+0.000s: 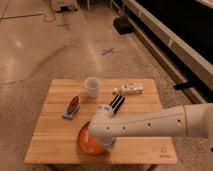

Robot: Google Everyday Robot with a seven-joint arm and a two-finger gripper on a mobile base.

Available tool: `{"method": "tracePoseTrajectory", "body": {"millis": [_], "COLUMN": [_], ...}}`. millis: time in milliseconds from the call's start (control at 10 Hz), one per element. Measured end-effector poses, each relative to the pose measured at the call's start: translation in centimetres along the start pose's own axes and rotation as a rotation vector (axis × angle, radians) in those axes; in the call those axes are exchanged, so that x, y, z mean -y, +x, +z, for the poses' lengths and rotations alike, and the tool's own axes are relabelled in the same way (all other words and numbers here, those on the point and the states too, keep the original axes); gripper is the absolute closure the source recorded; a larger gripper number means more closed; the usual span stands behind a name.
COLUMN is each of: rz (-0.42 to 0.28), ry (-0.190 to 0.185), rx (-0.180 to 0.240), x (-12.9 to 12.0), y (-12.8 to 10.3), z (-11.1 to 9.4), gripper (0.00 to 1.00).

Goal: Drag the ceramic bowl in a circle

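Note:
The orange ceramic bowl (pixel 86 142) sits near the front edge of the wooden table (pixel 50 145), left of centre. Only its upper right part is covered by my white arm. My gripper (pixel 102 140) reaches down onto the bowl's right side, with the wrist right over it. The translucent plastic cup (pixel 92 86) stands upright at the back of the table, well away from the bowl.
A red-brown object on a blue sponge (pixel 73 107) lies at the left middle. A white packet (pixel 128 89) lies at the back right. A black ridged item (pixel 117 103) lies by my wrist. A blue tape cross (pixel 108 51) marks the floor beyond.

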Motion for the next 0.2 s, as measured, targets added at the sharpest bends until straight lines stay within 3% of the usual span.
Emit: {"method": "tracePoseTrajectory", "body": {"millis": [200], "rz": [-0.022], "ry": [0.008], "rx": [-0.011], "x": [1.6], "y": [-2.1], "z": [-0.2], "gripper": [1.00]}}
